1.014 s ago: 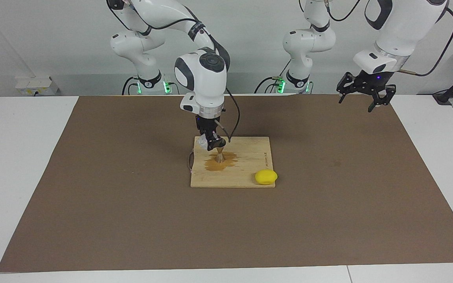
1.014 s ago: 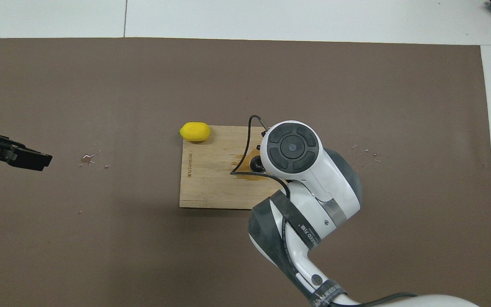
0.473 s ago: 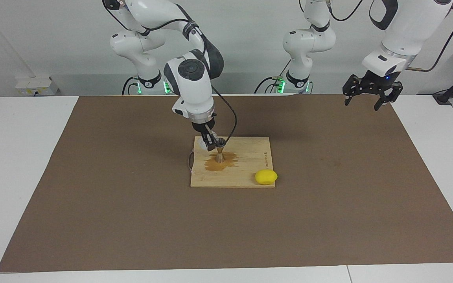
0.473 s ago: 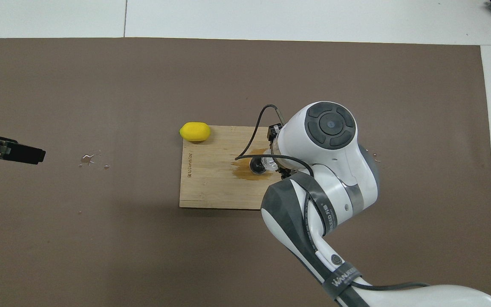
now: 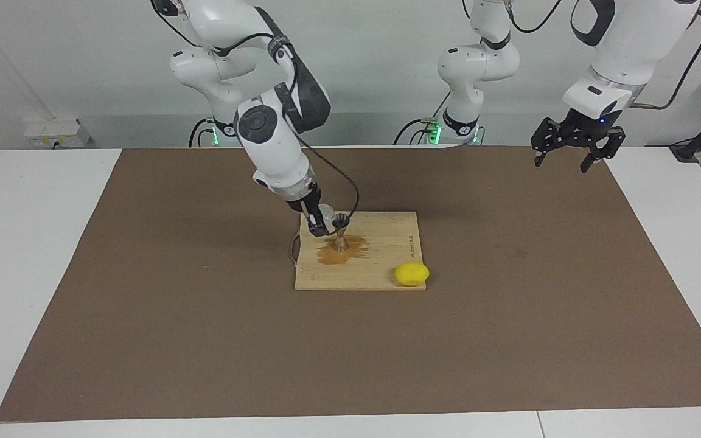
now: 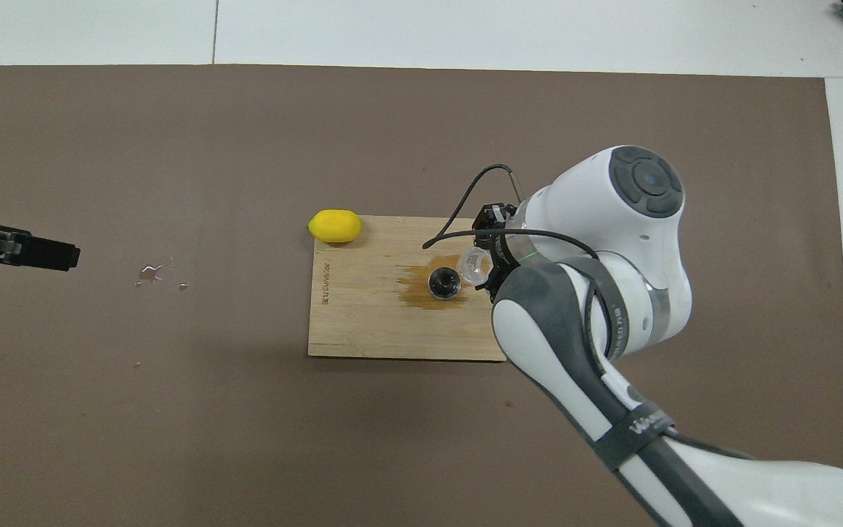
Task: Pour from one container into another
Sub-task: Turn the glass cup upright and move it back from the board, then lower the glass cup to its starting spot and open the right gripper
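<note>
The small silver jigger (image 5: 340, 239) stands upright on the wooden board (image 5: 381, 267), in a brown wet stain (image 5: 338, 250); it also shows in the overhead view (image 6: 444, 283). My right gripper (image 5: 321, 222) is shut on the clear glass cup (image 5: 328, 213) and holds it tilted, mouth toward the jigger, just above and beside the jigger's rim. In the overhead view the cup (image 6: 474, 265) lies beside the jigger, toward the right arm's end, held by the right gripper (image 6: 491, 267). My left gripper (image 5: 572, 149) hangs open and empty over the mat's edge near the left arm's base; it also shows in the overhead view (image 6: 41, 254).
A yellow lemon (image 5: 412, 274) sits at the board's corner farthest from the robots, toward the left arm's end. Water drops (image 6: 154, 273) lie on the brown mat (image 5: 204, 340) toward the left arm's end. A thin loop (image 5: 294, 248) hangs off the board's edge.
My right gripper has stayed by the jigger and tilted the cup over, mouth toward the jigger. The left gripper has drawn back a little.
</note>
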`<state>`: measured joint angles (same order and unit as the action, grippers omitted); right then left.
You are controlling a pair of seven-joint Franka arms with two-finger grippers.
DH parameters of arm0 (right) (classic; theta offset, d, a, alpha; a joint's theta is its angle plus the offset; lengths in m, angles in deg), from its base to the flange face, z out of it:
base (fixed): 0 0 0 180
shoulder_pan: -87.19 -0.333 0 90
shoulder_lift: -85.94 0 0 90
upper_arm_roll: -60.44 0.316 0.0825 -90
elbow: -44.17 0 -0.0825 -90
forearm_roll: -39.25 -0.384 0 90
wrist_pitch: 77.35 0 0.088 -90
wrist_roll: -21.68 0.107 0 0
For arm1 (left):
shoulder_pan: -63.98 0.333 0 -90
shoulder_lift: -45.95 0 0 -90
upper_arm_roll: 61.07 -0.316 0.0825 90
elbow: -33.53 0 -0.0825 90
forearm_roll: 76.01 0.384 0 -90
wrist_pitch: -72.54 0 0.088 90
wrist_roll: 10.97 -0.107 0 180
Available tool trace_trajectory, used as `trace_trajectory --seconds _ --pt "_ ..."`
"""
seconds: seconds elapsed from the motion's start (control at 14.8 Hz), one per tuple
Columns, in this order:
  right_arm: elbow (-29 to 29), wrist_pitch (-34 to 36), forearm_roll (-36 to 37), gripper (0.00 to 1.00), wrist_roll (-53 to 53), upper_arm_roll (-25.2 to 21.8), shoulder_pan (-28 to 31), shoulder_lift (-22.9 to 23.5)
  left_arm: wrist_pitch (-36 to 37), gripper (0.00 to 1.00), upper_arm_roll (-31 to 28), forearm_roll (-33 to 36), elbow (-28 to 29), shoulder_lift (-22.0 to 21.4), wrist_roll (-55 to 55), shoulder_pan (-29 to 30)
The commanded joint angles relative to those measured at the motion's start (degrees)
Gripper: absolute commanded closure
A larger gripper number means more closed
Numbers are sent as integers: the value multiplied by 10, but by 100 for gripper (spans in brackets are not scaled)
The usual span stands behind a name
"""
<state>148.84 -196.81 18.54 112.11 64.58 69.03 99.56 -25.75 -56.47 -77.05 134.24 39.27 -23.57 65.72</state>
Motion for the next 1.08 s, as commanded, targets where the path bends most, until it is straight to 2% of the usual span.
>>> trace_trajectory --seconds 0.0,0.27,0.41,0.61,1.01 --pt "39 -8 -65 100 -84 6 53 -10 -15 0 -6 13 -3 17 13 -8" --pt "88 -8 -172 100 -196 6 130 -11 -32 0 -6 10 -8 32 13 -9" --pt "105 -4 -207 100 -238 6 173 -10 -27 0 -4 12 -38 46 13 -9" --pt "117 11 -234 100 -316 6 219 12 -33 0 -4 10 -42 57 17 -9" --pt "118 33 -238 100 -453 6 291 68 -38 0 -13 12 -41 62 37 -19"
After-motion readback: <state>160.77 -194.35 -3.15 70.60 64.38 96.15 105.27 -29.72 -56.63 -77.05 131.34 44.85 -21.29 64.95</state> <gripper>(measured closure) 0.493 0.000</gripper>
